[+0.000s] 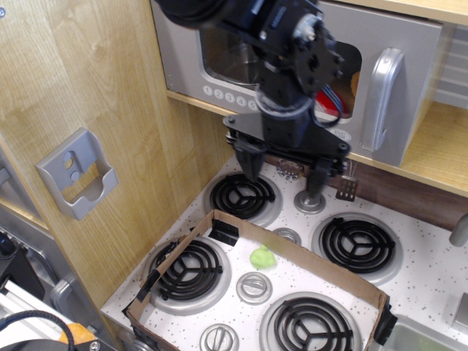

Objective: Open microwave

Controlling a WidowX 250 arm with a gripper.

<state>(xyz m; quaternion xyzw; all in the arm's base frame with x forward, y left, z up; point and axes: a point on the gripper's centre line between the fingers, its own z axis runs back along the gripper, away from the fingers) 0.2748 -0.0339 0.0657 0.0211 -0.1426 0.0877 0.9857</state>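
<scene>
The grey toy microwave (409, 44) sits on the wooden shelf at the top, door shut. Its silver vertical handle (382, 99) is on the right side, and part of its white button row (227, 96) shows at the left. My arm covers the clock and much of the window. My gripper (281, 172) hangs below the microwave's front, over the back of the stove, with its two black fingers (247, 162) spread apart and empty. It is down and to the left of the handle.
A toy stove (431, 270) with several black coil burners lies below. A brown cardboard frame (292, 248) rests on it, with a small green piece (262, 257) inside. A grey wall holder (73, 172) is on the wooden panel at left. Small utensils (346, 186) hang under the shelf.
</scene>
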